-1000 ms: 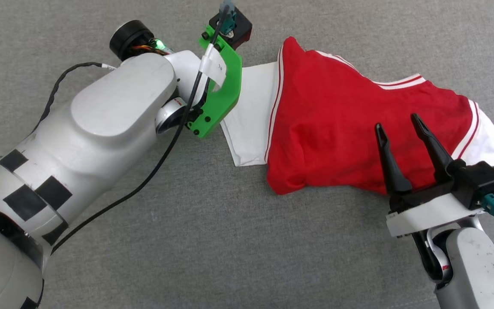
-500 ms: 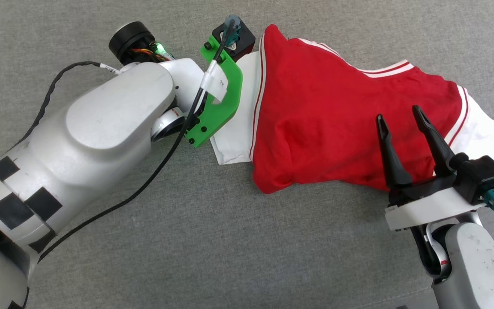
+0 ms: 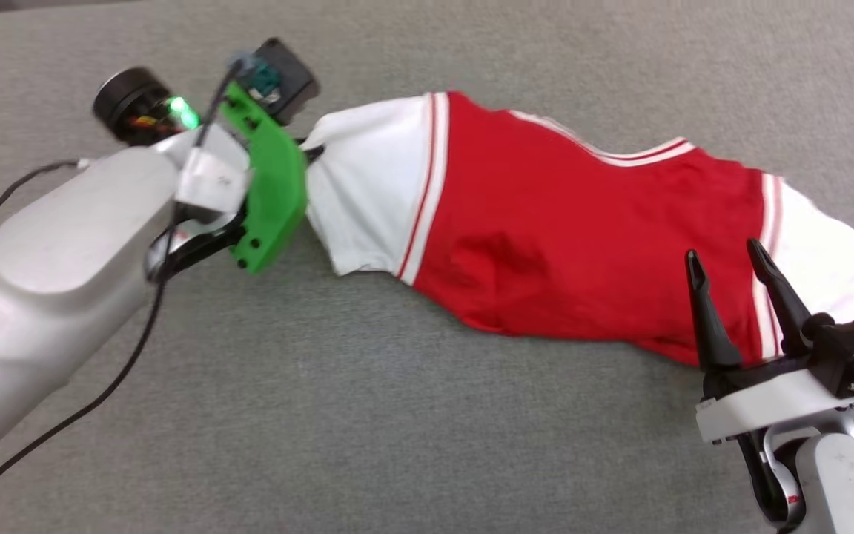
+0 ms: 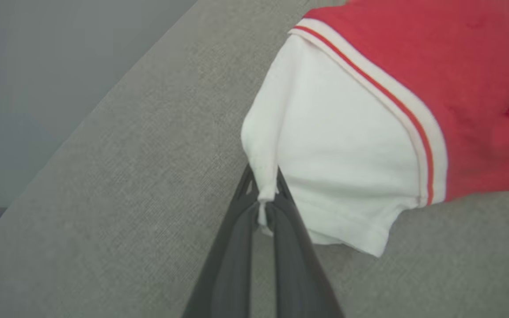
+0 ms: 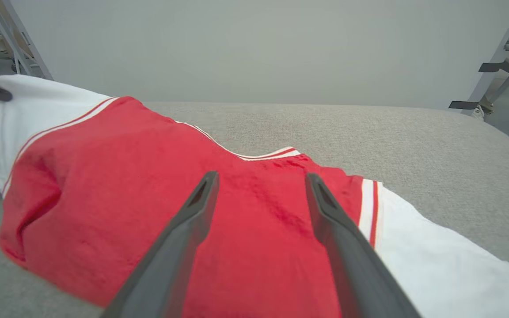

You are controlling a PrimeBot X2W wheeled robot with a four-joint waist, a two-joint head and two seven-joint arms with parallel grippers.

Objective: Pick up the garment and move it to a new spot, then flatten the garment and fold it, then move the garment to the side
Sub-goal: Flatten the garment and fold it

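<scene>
L arm (image 3: 64,245) white/grey | wrist bracket (image 3: 267,193) green, blk screws | cable (image 3: 121,374) blk | LED (image 3: 184,113) green

The head camera looks steeply down from above on the grey tabletop (image 3: 397,415) and the shirt (image 3: 545,222). The left wrist camera sits close behind the left claw (image 4: 263,194), very near the shirt's end. The right wrist camera looks low along the right claw (image 5: 262,176) across that same shirt.

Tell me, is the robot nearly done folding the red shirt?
Not nearly. Done: the left gripper is shut on the garment at its white sleeve. In hand: picking it up; the right gripper hangs open over the red part. Left: the garment lies bunched on the grey surface, so moving, flattening, folding and setting aside remain.
</scene>
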